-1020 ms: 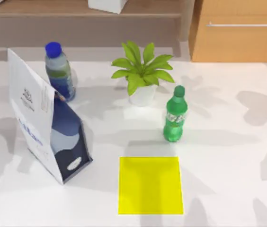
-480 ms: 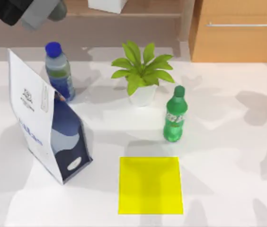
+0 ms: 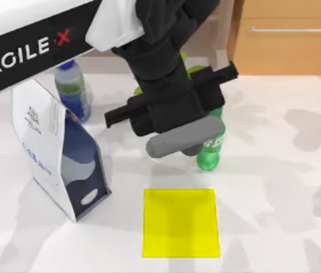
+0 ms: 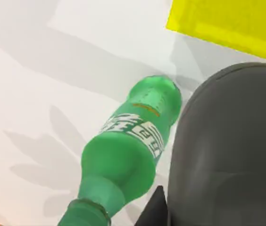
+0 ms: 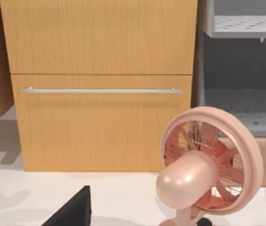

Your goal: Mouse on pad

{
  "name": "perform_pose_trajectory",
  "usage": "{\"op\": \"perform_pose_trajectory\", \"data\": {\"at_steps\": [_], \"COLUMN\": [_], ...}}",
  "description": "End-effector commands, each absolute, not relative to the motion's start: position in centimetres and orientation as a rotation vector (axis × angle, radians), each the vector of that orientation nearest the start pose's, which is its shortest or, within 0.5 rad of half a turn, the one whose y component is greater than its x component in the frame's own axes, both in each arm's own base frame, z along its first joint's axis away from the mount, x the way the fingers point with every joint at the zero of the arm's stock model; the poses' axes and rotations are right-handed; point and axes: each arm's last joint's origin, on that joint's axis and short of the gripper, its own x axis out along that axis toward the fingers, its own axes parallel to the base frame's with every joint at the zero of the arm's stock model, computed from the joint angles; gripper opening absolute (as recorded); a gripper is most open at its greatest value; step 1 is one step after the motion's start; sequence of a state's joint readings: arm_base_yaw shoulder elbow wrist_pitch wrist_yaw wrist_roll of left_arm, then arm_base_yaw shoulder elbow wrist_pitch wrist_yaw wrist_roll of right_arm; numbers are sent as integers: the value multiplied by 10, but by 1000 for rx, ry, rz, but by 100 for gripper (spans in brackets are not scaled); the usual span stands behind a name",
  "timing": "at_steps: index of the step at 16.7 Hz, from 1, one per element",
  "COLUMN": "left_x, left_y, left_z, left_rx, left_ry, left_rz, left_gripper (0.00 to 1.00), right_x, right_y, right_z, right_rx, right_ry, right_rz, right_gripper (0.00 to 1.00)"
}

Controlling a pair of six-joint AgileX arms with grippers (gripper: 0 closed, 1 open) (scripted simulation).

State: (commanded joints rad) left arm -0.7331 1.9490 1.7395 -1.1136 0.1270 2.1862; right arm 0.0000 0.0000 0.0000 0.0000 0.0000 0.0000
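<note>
At the left of the surface (image 3: pixel 274 187) a white and blue paper bag (image 3: pixel 58 153) is standing, with a blue-capped bottle (image 3: pixel 72 91) just behind it. Reaching in from that side, my left arm is stretching over the middle of the surface, and the left gripper (image 3: pixel 182 139) is hovering just beside the green bottle (image 3: pixel 210 154), behind the pad (image 3: pixel 180 223).

The mouse (image 4: pixel 227 150) is sitting close under the left wrist camera as a dark grey dome, well up off the surface, beside the bottle and just short of the pad. The jaws are hidden under the arm, but since the mouse is hanging aloft there, I am judging them to be clamped on it.

The step in hand is looking like the carry to the pad. To do it well, I am thinking the gripper should be drawing toward the near edge and away from the green bottle, keeping height until it is over the yellow middle. Then it should be lowering straight and letting go only once the mouse is resting flat.

Only a rounded end of the mouse is showing, so I am unable to tell which way its nose is pointing or how its long axis is lying against the pad's edges.

At the right, my right arm is idling off the surface's right side, its wrist camera facing a wooden cabinet (image 5: pixel 100 84) and a pink fan (image 5: pixel 208 165).
</note>
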Motion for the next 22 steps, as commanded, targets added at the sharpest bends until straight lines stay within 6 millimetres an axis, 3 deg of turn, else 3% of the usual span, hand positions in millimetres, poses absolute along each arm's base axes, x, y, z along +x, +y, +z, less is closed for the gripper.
{"op": "perform_pose_trajectory", "data": {"at_steps": [3, 6, 15, 22], "left_x": [267, 249, 249, 249], "left_y": [-294, -303, -303, -303], "left_z": [212, 188, 184, 166], "left_rx": [-2334, -2232, -2225, -2219], "left_ry": [43, 20, 13, -5], "left_rz": [2284, 2191, 2177, 2176], "left_gripper": [0, 0, 0, 0], "right_x": [106, 106, 106, 106], "right_y": [-1, -1, -1, -1], "right_z": [160, 160, 160, 160], "right_rx": [0, 0, 0, 0], "right_ry": [0, 0, 0, 0], "right_rz": [0, 0, 0, 0], "right_gripper": [100, 100, 100, 100]}}
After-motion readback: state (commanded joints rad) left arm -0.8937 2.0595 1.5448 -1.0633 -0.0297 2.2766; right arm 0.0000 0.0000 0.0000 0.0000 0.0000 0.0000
